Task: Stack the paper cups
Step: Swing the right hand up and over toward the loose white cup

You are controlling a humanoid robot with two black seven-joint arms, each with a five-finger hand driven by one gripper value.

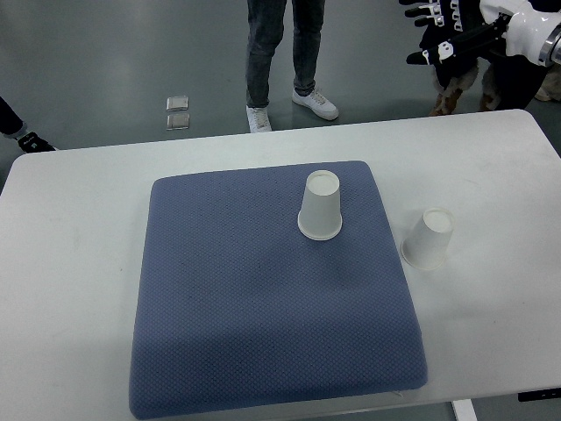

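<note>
White table (79, 263), blue mat (245, 307). Both cups stand upside down, one on the mat (321, 204), one beside it (429, 238), well below the right hand (443, 35), whose fingers hang loosely spread and empty.

White-shelled right arm (526, 31) ending in a black hand (447, 39)

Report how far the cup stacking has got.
Nothing is stacked yet. One paper cup stands upside down on the blue mat, and the second cup stands upside down apart from it on the white table, right of the mat. Nothing is in hand: the right hand is raised beyond the table's far edge, holding no cup. Left to do: pick up one cup and set it over the other.
</note>
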